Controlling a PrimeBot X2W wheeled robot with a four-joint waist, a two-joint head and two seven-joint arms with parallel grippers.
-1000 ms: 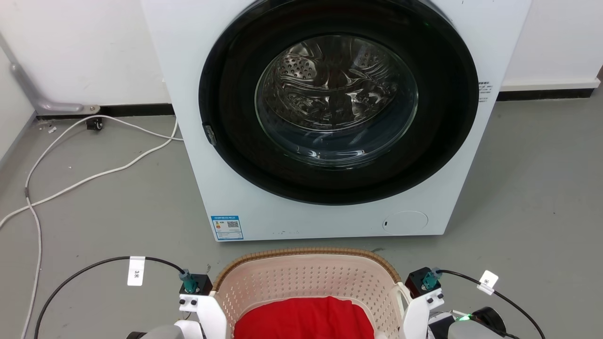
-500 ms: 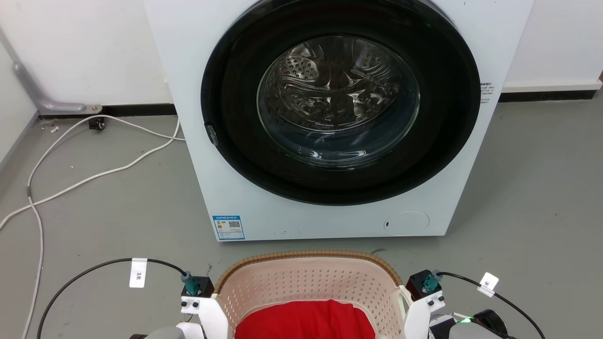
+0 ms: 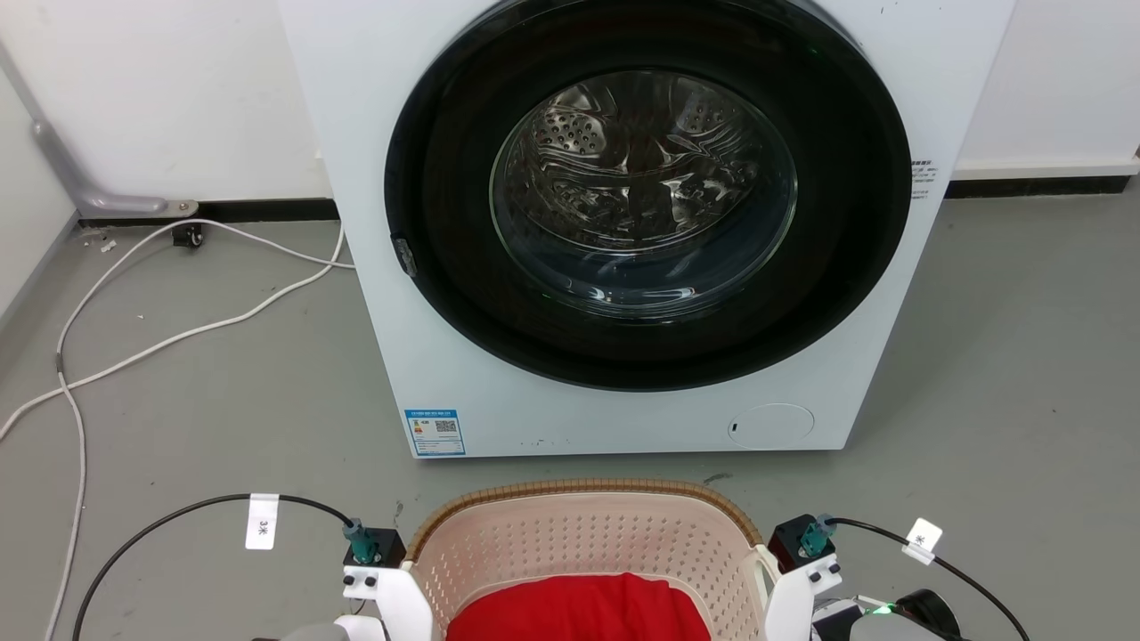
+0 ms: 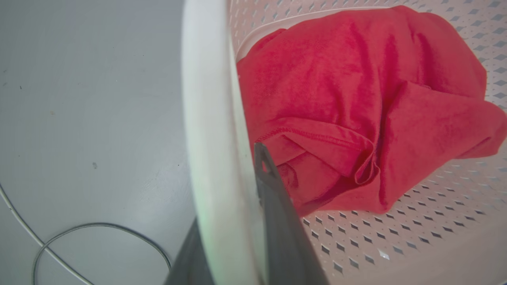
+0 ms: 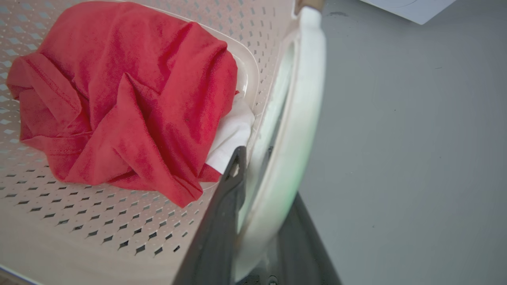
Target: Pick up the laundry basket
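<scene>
Laundry basket (image 3: 579, 534), pale pink perforated plastic with brown woven-look rim

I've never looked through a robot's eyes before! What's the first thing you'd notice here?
The big white washing machine with its round dark door stands at the top of the head view. Just in front of it is the laundry basket, with a bright red cloth bunched inside.
</scene>
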